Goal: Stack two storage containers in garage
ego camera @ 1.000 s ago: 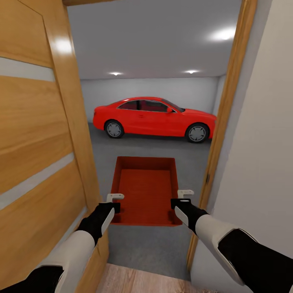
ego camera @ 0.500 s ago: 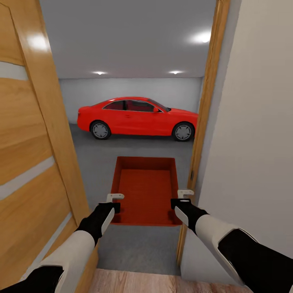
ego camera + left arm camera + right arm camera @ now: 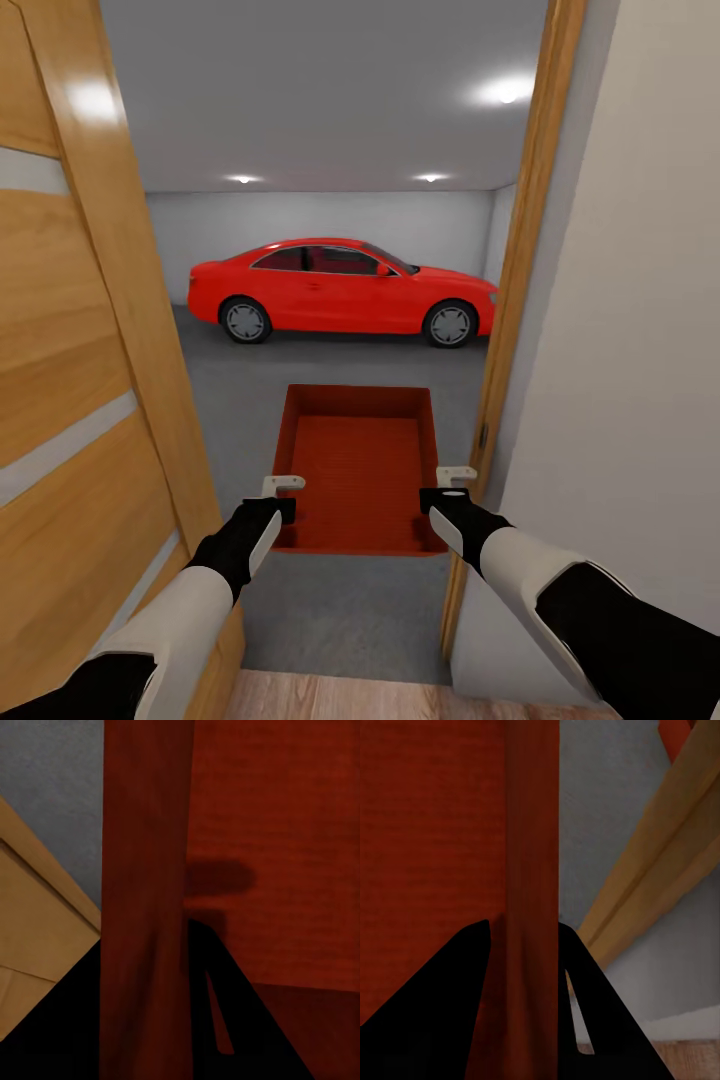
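Orange-red container (image 3: 360,468), both side walls clamped in the left gripper (image 3: 283,496) and right gripper (image 3: 448,486) jaws, hangs within the doorframe (image 3: 520,300); the view has swung slightly, garage floor (image 3: 330,600) just ahead.

Two arms in glossy black and off-white shell segments: dark upper sections, pale rounded forearm covers, black wrists tapering to the left gripper (image 3: 283,497) and right gripper (image 3: 452,482). Each ends in a black block with a short cream, flat bracket and black fingers (image 3: 285,483) (seen close, the finger silhouettes are plain black wedges, one bearing a thin pale slit).
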You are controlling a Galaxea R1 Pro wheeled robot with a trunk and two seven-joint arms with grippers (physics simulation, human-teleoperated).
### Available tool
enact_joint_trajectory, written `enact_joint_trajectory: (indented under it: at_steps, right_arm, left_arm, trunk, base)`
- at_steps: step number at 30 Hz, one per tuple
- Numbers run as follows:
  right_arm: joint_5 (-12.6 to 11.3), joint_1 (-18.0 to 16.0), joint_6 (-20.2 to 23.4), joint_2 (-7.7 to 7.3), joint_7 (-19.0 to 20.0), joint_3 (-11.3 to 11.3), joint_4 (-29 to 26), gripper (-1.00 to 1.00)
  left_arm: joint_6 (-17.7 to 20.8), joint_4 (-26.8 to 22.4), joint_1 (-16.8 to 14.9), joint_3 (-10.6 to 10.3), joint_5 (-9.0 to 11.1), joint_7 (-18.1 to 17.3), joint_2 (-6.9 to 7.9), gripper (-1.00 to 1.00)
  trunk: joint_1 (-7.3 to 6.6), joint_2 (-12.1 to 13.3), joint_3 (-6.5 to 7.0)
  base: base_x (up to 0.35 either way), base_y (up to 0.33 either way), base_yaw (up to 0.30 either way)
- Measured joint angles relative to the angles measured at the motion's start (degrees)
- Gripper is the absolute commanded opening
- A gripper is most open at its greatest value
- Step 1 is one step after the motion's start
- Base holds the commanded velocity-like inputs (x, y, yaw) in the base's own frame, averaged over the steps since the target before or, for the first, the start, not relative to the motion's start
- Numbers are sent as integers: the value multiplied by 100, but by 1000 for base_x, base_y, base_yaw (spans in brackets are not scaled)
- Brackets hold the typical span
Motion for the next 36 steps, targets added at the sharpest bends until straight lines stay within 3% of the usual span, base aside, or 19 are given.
enact_joint_trajectory:
  at_steps: [12, 23, 36]
  right_arm:
    - [4, -1, -1, 1, 0, -4, 2, -100]
    - [-9, 2, -1, -6, 3, 4, -2, -100]
    - [5, -1, 2, 0, 0, -5, 1, -100]
  left_arm:
    - [0, 0, 0, 0, 0, 0, 0, -100]
    - [1, 0, -1, 5, -13, 1, -7, -100]
    - [1, 0, 0, 1, -2, 0, 0, -100]
  trunk:
    - [0, 0, 0]
    - [0, 0, 0]
    - [0, 0, 0]
  base:
    - [0, 0, -7]
    - [0, 0, -166]
    - [110, 176, -4]
